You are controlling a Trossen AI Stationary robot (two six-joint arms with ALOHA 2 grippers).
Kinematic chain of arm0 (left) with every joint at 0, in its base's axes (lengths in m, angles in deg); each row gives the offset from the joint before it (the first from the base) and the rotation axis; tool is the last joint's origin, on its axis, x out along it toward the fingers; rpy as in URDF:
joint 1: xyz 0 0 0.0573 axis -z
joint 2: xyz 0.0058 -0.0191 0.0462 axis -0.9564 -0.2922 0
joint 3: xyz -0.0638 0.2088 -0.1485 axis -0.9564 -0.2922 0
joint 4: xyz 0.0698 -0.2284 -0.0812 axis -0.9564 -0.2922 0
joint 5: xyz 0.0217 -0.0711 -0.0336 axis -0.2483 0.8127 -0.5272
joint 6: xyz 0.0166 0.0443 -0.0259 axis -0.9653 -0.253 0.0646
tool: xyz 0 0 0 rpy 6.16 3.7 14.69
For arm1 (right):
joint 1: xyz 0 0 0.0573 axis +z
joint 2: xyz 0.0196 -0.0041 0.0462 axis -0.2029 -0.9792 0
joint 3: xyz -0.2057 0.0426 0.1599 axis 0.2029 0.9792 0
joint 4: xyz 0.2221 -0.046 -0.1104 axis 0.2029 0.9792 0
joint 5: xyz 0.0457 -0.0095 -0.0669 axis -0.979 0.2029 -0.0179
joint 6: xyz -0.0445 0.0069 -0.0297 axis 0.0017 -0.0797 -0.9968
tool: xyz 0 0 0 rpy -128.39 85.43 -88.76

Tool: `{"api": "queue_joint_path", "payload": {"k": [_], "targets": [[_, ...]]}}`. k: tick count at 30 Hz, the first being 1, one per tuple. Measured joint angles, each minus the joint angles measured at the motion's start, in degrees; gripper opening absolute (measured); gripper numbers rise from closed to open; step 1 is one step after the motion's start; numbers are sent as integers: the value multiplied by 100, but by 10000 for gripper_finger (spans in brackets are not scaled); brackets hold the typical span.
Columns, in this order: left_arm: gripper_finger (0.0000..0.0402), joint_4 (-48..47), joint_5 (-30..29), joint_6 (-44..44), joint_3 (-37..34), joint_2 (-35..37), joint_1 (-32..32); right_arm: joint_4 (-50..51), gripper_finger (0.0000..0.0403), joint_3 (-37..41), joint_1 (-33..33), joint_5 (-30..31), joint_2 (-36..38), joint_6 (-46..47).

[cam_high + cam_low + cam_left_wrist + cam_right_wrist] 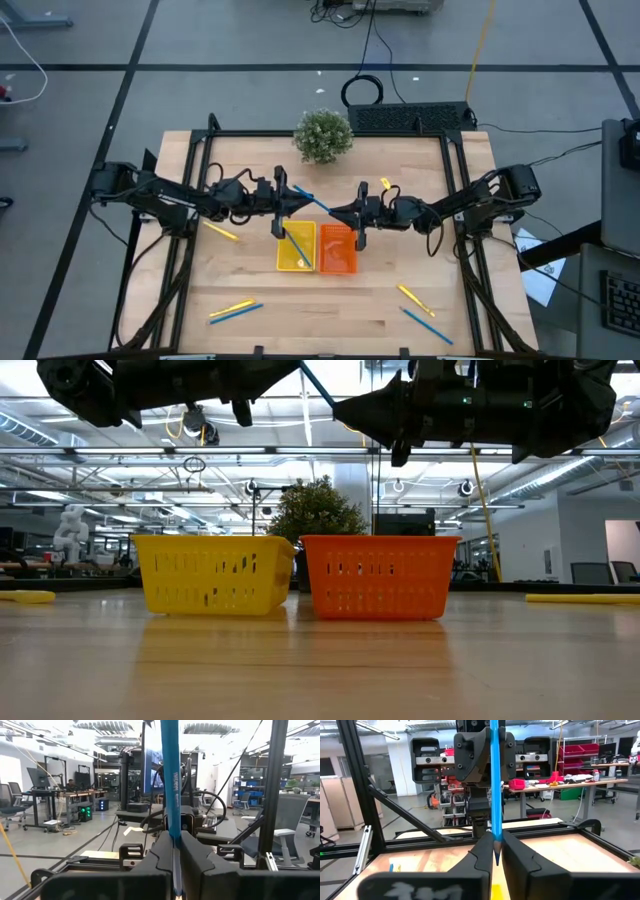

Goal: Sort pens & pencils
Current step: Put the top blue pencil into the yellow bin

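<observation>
Here, the moment line by line as we read it:

Left gripper (296, 204): above the table's middle, over the far edge of the yellow tray (281, 246). Its fingers (160, 852) are clamped on a blue pencil (312, 199), which the left wrist view shows running up between them.

Right gripper (334, 212): facing the left one from the other side, above the far edge of the orange tray (325, 250). In the right wrist view the pencil's sharpened tip sits inside this gripper; we cannot tell whether it grips the tip or only frames it.

Blue pencil: in the air, bridging the two grippers, slanting over the gap between the trays.

Trays: side by side and touching at mid-table, yellow on the left arm's side, orange on the right arm's.

Yellow tray contents: one blue stick (300, 250) lying slantwise inside.

Left side of the table: a yellow pencil (220, 231) beside the left arm; a yellow and blue pair (235, 311) near the front edge.

Right side: a yellow stick (411, 297) and a blue stick (425, 325) toward the front; a small yellow piece (385, 184) near the back.

Back edge: a potted plant (323, 135).
</observation>
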Motion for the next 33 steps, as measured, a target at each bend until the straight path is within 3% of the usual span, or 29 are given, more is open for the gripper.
{"api": "queue_joint_path", "payload": {"k": [7, 22, 33], "targets": [[11, -31, -30, -29, 0, 4, -2, 0, 51, 0, 2, -4, 0, 194], [11, -141, -103, -31, 0, 9, -15, 2, 203, 0, 11, -4, 0, 265], [10, -581, -112, -17, -42, 306, -15, -11, 221, 0, 9, -3, 2, 497]]}}
